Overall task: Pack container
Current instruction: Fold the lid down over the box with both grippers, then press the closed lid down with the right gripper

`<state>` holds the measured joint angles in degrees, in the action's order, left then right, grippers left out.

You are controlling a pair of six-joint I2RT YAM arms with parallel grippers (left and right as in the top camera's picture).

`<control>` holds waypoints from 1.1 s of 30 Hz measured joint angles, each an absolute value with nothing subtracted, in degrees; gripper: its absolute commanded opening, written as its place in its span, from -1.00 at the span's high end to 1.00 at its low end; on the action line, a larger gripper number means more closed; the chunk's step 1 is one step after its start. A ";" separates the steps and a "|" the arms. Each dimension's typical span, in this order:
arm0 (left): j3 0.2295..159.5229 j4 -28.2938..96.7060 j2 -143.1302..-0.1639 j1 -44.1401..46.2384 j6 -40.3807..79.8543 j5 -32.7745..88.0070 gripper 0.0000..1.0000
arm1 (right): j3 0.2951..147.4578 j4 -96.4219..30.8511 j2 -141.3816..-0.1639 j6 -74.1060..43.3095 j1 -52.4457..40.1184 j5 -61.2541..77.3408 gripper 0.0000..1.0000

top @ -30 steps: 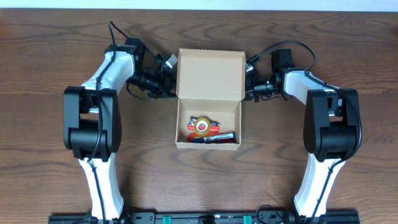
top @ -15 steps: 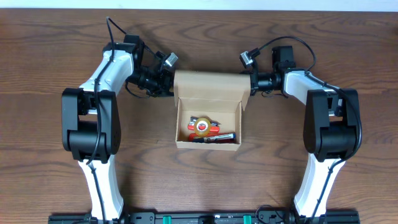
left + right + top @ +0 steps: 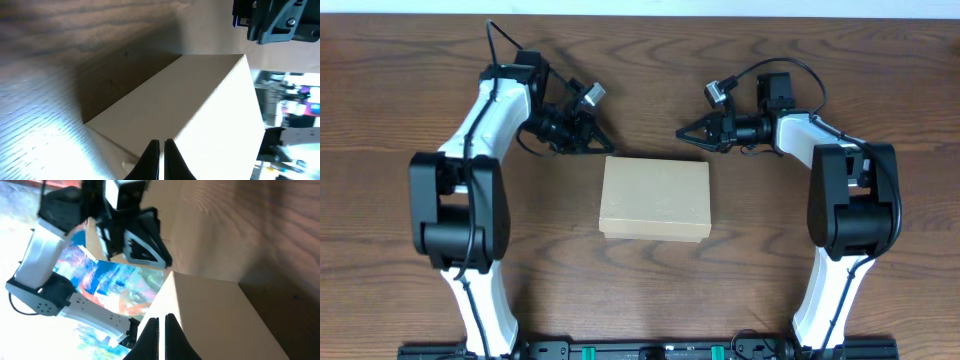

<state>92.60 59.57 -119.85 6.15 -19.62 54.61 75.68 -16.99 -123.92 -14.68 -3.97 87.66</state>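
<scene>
The container (image 3: 655, 198), a plain tan cardboard box, sits in the middle of the table with its flap lid down, so its contents are hidden. My left gripper (image 3: 601, 147) is shut and empty, just behind the box's back left corner. My right gripper (image 3: 684, 133) is shut and empty, above and behind the back right corner. In the left wrist view the shut fingers (image 3: 161, 142) hover over the box (image 3: 200, 110). In the right wrist view the shut fingers (image 3: 160, 317) point over the box's lid (image 3: 225, 315).
The brown wooden table (image 3: 400, 120) surrounds the box. The right arm's gripper (image 3: 272, 20) shows at the top of the left wrist view; the left arm (image 3: 125, 225) shows in the right wrist view.
The box's lid stood open, showing tools inside; it has swung down and now covers the box. Both grippers have drawn away from the lid's side edges.
</scene>
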 measured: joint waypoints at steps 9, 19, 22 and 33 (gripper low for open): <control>92.73 60.16 -117.01 1.39 -20.25 47.51 0.21 | 75.64 -25.89 -117.36 -5.15 -10.35 84.20 0.97; 92.88 63.00 -117.01 -2.35 -20.40 35.97 0.07 | 75.57 -38.15 -99.96 4.03 -20.08 38.96 0.97; 92.88 63.81 -117.01 -2.24 -20.32 32.86 0.06 | 75.57 -40.88 -95.18 4.21 -21.06 31.57 0.97; 92.88 64.34 -117.01 -2.20 -17.91 22.83 0.24 | 75.57 -54.65 -79.77 -2.33 -28.51 17.56 0.97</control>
